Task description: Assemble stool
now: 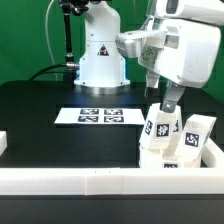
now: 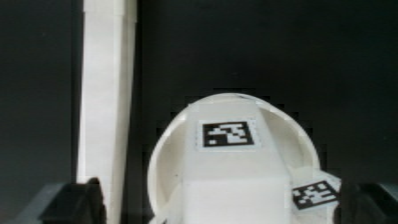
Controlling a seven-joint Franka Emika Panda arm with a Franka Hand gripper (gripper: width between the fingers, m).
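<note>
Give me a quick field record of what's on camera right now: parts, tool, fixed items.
seat: round white disc with marker tags, seen in the wrist view, lying beside the border rail
legs: white tagged pieces clustered at the exterior view's right, by the rail
tool: low over the leg cluster; open
marker board: flat on the black table, apart from the parts

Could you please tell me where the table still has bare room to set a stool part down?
The black table is bare between the marker board and the exterior view's left edge, and between that board and the white border rail. It is crowded at the exterior view's right, where the gripper hangs over the stool parts.
</note>
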